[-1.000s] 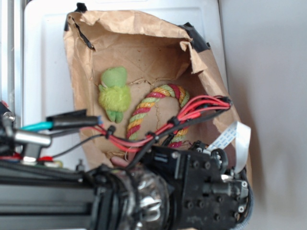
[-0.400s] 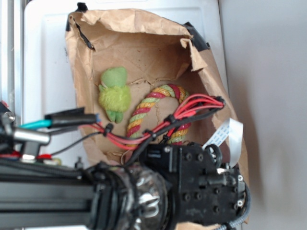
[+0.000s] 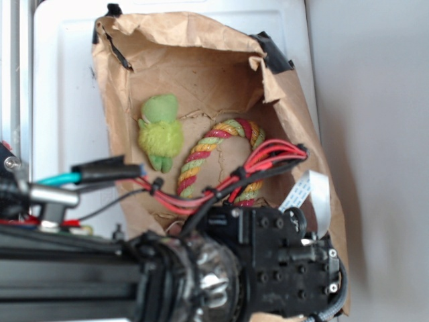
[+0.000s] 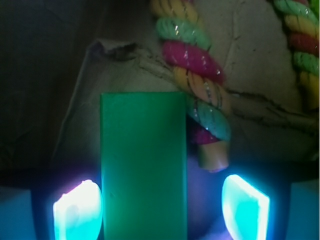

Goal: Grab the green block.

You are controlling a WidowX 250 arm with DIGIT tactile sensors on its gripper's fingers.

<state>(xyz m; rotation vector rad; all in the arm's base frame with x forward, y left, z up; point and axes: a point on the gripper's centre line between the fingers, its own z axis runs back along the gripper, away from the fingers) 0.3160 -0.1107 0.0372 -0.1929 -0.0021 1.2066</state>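
In the wrist view the green block (image 4: pixel 144 165) lies flat on brown paper, a smooth dark-green rectangle running up from the bottom edge. My gripper (image 4: pixel 161 210) is open and straddles it. The left glowing fingertip (image 4: pixel 77 210) sits right beside the block's left face, while a clear gap separates the right fingertip (image 4: pixel 245 206) from its right face. In the exterior view the block is hidden under the black gripper body (image 3: pixel 275 261).
A multicoloured rope toy (image 4: pixel 197 75) curls just right of the block, its cut end close to the block's edge; the rope toy (image 3: pixel 208 154) also shows in the exterior view. A lime-green plush (image 3: pixel 159 131) lies farther left. Crumpled paper walls (image 3: pixel 181 47) ring the area.
The arm and its red wire bundle have shifted slightly down and left in the exterior view over the last second. The rope and plush have not moved.
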